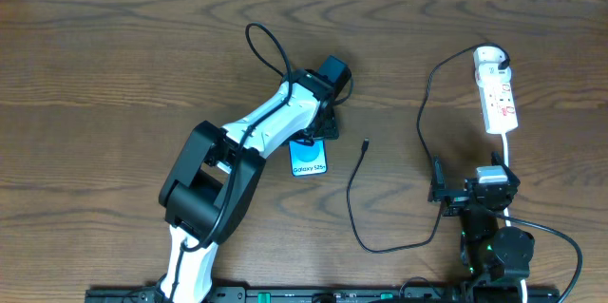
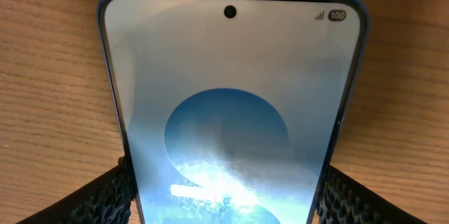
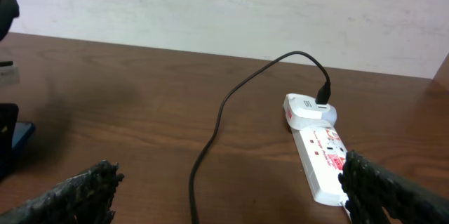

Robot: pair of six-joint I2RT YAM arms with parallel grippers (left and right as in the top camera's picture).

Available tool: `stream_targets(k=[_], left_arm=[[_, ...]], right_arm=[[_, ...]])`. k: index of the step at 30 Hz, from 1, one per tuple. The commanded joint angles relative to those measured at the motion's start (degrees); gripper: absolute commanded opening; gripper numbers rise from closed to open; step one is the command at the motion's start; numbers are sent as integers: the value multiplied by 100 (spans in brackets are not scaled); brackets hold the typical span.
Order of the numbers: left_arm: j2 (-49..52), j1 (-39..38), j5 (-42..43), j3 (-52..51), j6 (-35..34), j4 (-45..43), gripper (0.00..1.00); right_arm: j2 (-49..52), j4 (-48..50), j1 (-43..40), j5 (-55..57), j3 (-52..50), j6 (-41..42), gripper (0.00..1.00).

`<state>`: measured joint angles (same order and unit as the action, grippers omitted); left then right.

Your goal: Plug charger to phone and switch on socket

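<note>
A: Nearest the overhead lens, the left arm [image 1: 204,184] is raised at its black elbow. What is reached from there?

B: The phone [image 1: 309,159], laid flat on the table [image 1: 95,75], screen up. The left gripper [image 1: 319,130] is set over its upper half, presumably so that the lower edge, where a port would be expected, is left free.

A: And the charger [image 1: 421,123]?

B: Its plug is seated in the far end of the socket [image 1: 499,99]. The cable is looped round to the connector tip [image 1: 366,143], which lies loose just right of the phone and is touched by nothing. The right gripper [image 1: 465,184] is held near the loop, released and empty.

A: What is added by the left wrist view?

B: The phone is seen clamped by its long edges between the mesh pads [image 2: 105,196]. The hold is judged to be meant for steadying it against the push of insertion.

A: And the right wrist view?

B: Fingers spread wide, nothing between them, with socket and plug ahead. Whether the switch is on cannot be told. Fetching the tip is judged the next step.
</note>
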<state>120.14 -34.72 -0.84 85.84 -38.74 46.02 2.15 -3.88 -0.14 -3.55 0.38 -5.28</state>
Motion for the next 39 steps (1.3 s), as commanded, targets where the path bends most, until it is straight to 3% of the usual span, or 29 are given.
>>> stream_targets(k=[1,36,37,38,39], left_arm=[[-260,2,-155,-44,57,9,79],[247,-4,-284,-57,57,-435,80],[247,-9,-262,-57,55,-435,81],[247,-9,-238,-57,55,-435,98],[247,-9,-219,-57,55,-435,98]], right_arm=[[-11,-24,57,22,-2,-59,99],[-11,-24,57,22,-2,-59,99],[-11,-24,57,22,-2,-59,99],[-11,-24,57,22,-2,-59,99],[-11,-24,57,20,-2,-59,99]])
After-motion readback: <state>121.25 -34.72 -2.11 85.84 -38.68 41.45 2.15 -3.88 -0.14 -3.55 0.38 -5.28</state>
